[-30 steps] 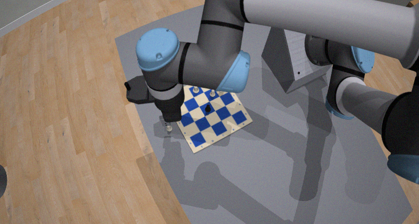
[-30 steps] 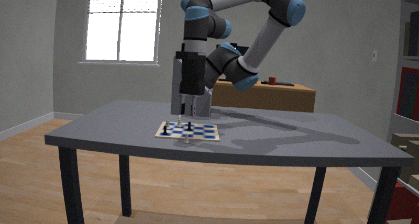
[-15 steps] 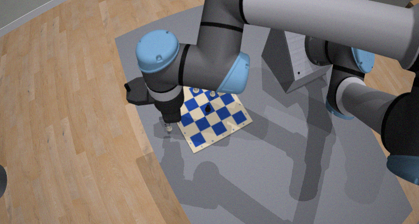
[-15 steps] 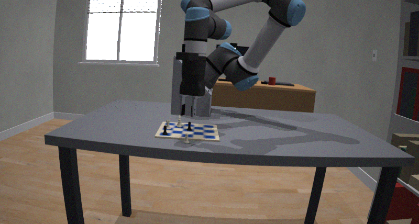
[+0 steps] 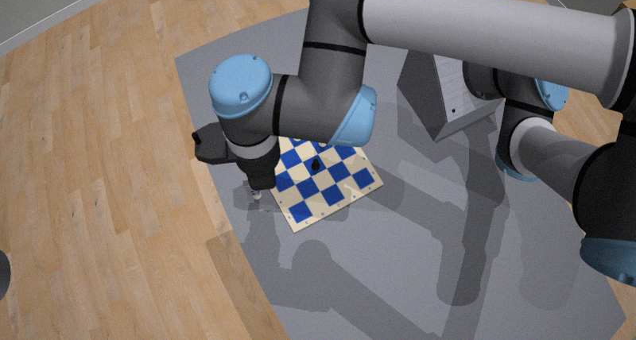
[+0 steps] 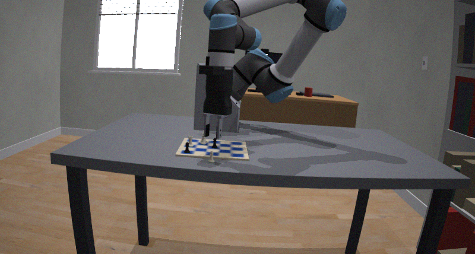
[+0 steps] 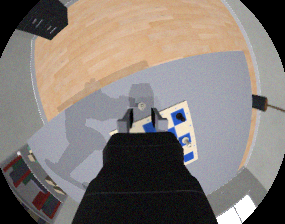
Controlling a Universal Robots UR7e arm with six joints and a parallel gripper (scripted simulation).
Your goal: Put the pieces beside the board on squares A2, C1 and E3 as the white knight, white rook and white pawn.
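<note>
Exterior view shows a grey table (image 5: 400, 311) (image 6: 149, 126) (image 7: 220, 75) with dark legs, standing on a floor (image 5: 88, 115) (image 6: 232, 212) (image 7: 143, 30) of pale wood planks. The chess board (image 5: 377, 183) (image 6: 180, 152) (image 7: 191, 125) lies flat on this table, and wide shadows of the arm fall around it. At six o'clock of the board, in the exterior view, one white piece (image 5: 257, 195) (image 6: 211, 156) (image 7: 142, 106) stands upright on the table, just beside the edge; its kind is too small to tell. Other pieces stand on the board, two of them black; which white ones are the knight, the rook or the pawn, I cannot say. The gripper (image 5: 255, 190) (image 6: 212, 135) (image 7: 142, 114) points down, its fingers are moderately apart and they hold nothing; in the wrist view, the outside piece appears at twelve o'clock from the gap. About the room: grey walls (image 6: 382, 46) go around, and a bright window (image 6: 155, 40) with a blind is at ten o'clock in the exterior view. Behind the table, at one o'clock, is a wooden desk (image 6: 298, 111) carrying a red cup (image 6: 308, 91). Shelves (image 6: 463, 66) with books and boxes stand at three o'clock.
</note>
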